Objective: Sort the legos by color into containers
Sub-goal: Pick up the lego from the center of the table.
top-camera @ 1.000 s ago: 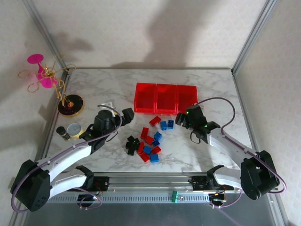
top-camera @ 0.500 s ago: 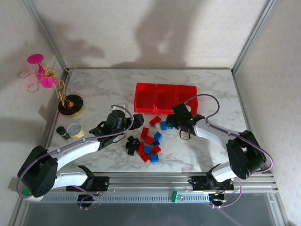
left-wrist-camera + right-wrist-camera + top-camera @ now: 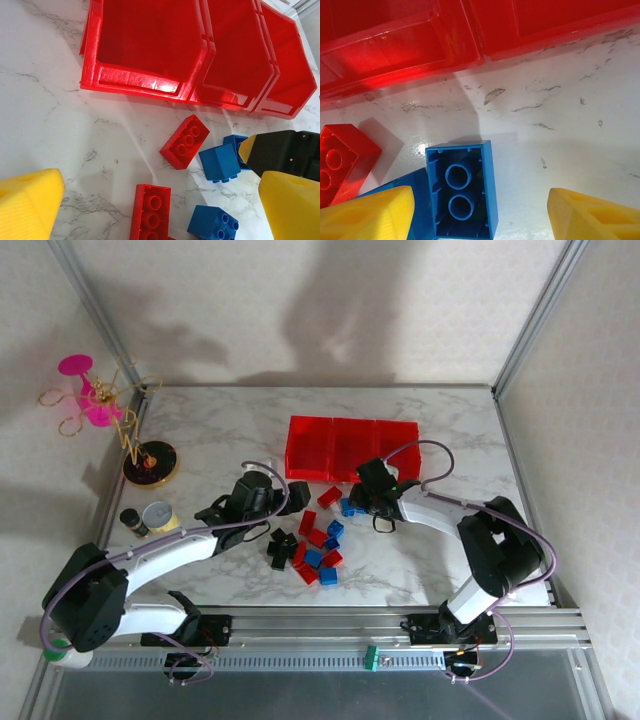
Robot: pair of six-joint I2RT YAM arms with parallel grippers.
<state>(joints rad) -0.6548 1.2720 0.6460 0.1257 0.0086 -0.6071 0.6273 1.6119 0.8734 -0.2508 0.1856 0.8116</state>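
Note:
The legos [image 3: 312,540] lie loose in red, blue and black in front of the containers [image 3: 350,447], a row of three red bins. My right gripper [image 3: 480,215] is open low over the table. An upside-down blue brick [image 3: 462,195] lies between its yellow fingers [image 3: 367,215], nearer the left one, with a gap to the right one. My left gripper [image 3: 160,210] is open above a red brick [image 3: 151,212]. Another red brick [image 3: 184,141] and two blue ones [image 3: 219,162] lie just beyond. In the top view the two grippers, left [image 3: 295,497] and right [image 3: 358,503], face each other across the pile.
A small round silver tin [image 3: 157,513] and a dark cap [image 3: 131,521] sit at the left edge. A gold stand with pink discs [image 3: 150,462] is behind them. Metal frame posts [image 3: 530,330] border the table. The right gripper's black body [image 3: 287,152] appears beside my left gripper's right finger in the left wrist view.
Both arms have reached inward to the pile. The right gripper swung left to the blue bricks by the bins and its jaws narrowed. The left gripper moved right.

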